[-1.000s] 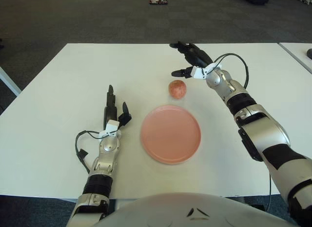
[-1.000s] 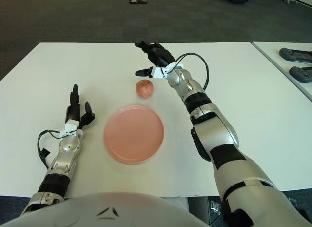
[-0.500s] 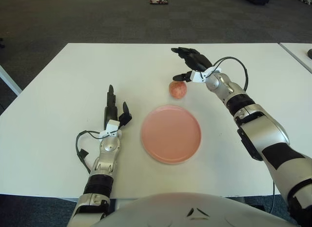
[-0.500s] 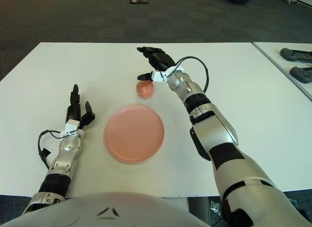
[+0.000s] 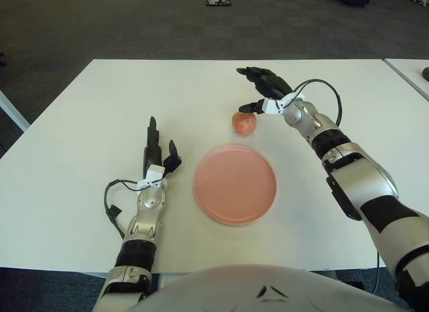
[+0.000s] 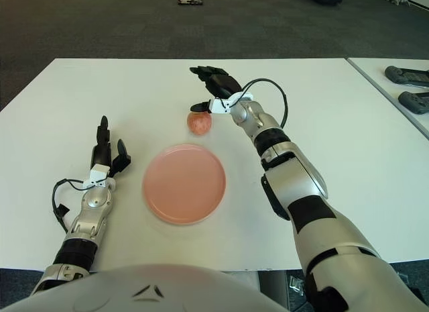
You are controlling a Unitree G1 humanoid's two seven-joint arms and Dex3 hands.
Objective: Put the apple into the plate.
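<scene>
The apple [image 5: 244, 123] is seen on the white tabletop [image 5: 80, 124], just beyond the far rim of the pink plate [image 5: 234, 184] and apart from it, so it is judged not yet grasped, with lifting and placing left. The plate is shown holding nothing. The right hand [image 5: 263, 90] is poised just above and behind the apple with fingers [image 5: 248, 107] spread, one tip at the fruit's top, though contact cannot be told; the left hand [image 5: 157, 158] is seen left of the plate, fingers extended.
</scene>
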